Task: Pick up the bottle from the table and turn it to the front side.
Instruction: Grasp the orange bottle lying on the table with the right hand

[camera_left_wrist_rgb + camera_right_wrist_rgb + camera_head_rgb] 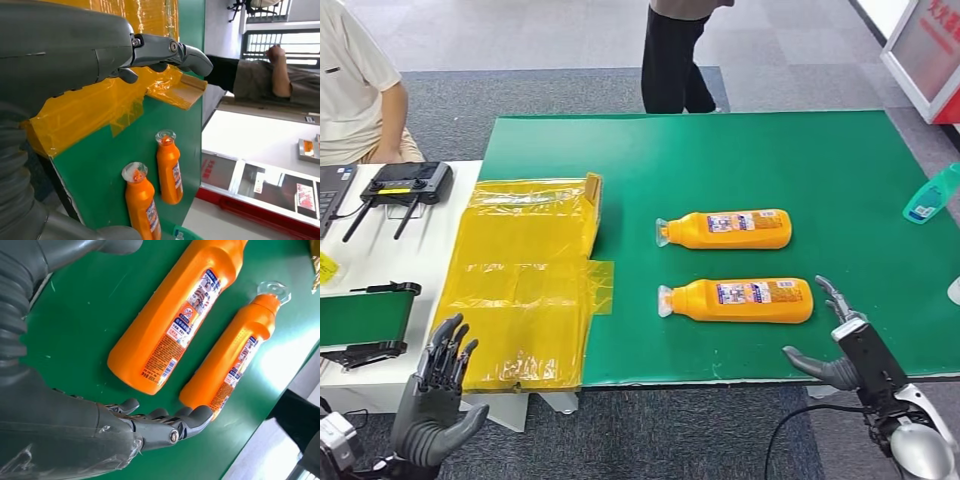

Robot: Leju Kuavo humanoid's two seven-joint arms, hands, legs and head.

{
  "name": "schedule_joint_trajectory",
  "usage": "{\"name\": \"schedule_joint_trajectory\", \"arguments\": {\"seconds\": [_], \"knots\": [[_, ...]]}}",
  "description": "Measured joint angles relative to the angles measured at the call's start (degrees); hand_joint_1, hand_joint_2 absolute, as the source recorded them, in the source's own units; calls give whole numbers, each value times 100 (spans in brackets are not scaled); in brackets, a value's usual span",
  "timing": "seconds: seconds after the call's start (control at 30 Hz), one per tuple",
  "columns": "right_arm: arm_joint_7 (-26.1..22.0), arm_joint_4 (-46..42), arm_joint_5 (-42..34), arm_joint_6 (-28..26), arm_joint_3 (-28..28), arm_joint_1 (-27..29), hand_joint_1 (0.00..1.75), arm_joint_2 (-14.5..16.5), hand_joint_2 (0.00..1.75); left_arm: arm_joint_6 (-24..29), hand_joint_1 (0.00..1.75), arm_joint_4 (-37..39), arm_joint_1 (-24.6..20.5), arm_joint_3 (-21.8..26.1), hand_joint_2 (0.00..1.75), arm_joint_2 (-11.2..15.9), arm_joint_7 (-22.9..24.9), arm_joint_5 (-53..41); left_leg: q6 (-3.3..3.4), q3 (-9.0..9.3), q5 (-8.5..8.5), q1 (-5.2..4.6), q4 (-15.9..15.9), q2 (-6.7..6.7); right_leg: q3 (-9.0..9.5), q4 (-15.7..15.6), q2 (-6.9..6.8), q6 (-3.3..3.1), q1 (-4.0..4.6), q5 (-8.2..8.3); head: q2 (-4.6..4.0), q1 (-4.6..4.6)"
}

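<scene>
Two orange bottles lie on their sides on the green table mat (773, 160), clear caps pointing left. The near bottle (736, 300) (177, 310) (142, 202) lies just left of my right hand (841, 345) (158, 427), which is open with fingers spread, a short gap from the bottle's base. The far bottle (725, 229) (230, 360) (169, 167) lies parallel behind it. Both show small printed labels on their upper sides. My left hand (437, 395) (113, 55) is open, fingers apart, below the table's near left corner, holding nothing.
Yellow plastic sheeting (524, 290) covers the table's left part. A teal bottle (931, 195) lies at the right edge. A white side table (388, 250) holds a black controller (404, 183). One person (350, 80) sits at the far left, another (675, 55) stands behind the table.
</scene>
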Motion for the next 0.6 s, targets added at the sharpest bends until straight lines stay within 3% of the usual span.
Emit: {"name": "schedule_joint_trajectory", "arguments": {"seconds": [0.27,0.6], "knots": [[543,40,919,-162,299,-380,0,-137,175,-72,0,1,17,-18,175,117,-42,135,2,-1,4,0,0,2,2,0,1,1,0,2,0,-1],[1377,723,2258,-507,1507,-1449,0,-321,175,-463,0,1,-11,202,175,103,-54,44,6,-1,16,0,0,4,3,1,-2,2,0,9,0,0]]}}
